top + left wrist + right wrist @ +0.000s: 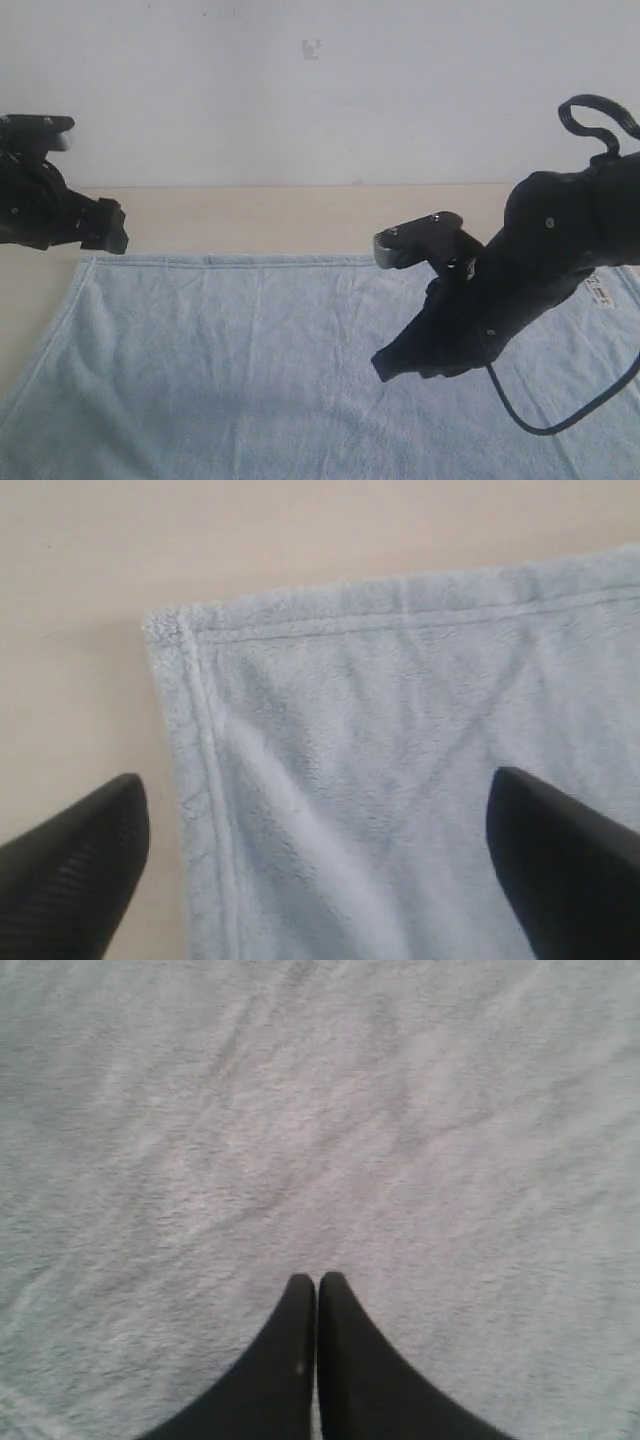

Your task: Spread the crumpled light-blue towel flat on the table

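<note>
Toward the left edge of the desk point(250, 215), my left end effector point(318, 780) hangs over the far-left corner point(165, 625) of the towel point(250, 370). It is wide open, with one of its fingers point(90, 860) above bare desk and the other above cloth, and nothing is held between them. The corner lies flat with its hem showing cleanly along both sides.

The towel covers the middle of the desk. Its far hem runs roughly parallel to the desk's far edge, and only shallow creases cross it. Its near part runs out of view, so I cannot say how that end lies. I judge the spreading nearly done.

Over the towel, right of the middle, my right end effector point(317, 1282) is closed tip to tip, with no fabric visibly pinched. The tips are held clear of the pile.

What could spoil this:
- If my left arm drops or swings inward, the finger on the cloth side could catch the hem and fold the corner over.
- If my closed right tips come down on the terry, any sideways move would drag it into a ridge.
- My right arm's cable point(560, 415) loops low over the towel toward the right edge of the desk and could snag and tug it.
- My arm hides most of the towel's right side near the white tag point(598, 290), so a fold there could go unnoticed.
</note>
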Controlling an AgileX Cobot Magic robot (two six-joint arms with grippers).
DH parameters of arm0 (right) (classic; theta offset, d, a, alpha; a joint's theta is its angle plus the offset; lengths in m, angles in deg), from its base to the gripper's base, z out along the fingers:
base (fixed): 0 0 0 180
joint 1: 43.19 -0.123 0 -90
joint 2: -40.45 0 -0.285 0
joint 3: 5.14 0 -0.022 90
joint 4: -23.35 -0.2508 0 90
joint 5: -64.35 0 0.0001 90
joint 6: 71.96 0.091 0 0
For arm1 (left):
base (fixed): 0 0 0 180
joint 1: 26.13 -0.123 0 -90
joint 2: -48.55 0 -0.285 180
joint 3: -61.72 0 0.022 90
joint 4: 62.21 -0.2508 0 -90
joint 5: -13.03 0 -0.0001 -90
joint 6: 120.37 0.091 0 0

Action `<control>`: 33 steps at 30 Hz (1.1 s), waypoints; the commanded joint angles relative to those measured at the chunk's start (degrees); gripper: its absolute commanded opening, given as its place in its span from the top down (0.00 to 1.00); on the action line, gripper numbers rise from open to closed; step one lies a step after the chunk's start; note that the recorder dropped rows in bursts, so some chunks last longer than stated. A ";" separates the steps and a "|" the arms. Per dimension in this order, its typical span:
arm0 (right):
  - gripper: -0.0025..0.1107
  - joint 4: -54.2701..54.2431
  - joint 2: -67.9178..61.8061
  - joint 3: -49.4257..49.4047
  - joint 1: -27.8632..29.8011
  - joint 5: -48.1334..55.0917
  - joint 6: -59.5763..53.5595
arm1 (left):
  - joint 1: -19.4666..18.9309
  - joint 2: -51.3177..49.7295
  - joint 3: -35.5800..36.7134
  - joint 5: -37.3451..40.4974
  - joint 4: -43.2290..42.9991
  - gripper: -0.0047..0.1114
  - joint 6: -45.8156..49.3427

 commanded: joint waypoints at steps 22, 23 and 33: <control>0.98 -4.94 0.77 -6.85 37.12 -9.79 -2.81 | 14.57 3.26 12.61 7.23 50.12 0.92 52.60; 0.98 -7.32 0.77 -6.58 37.12 -11.55 -5.40 | 13.85 2.95 12.61 4.65 49.90 0.92 52.60; 0.98 -8.71 -6.29 -1.46 36.83 -14.13 -11.46 | 1.85 1.53 12.61 -9.22 33.56 0.93 35.87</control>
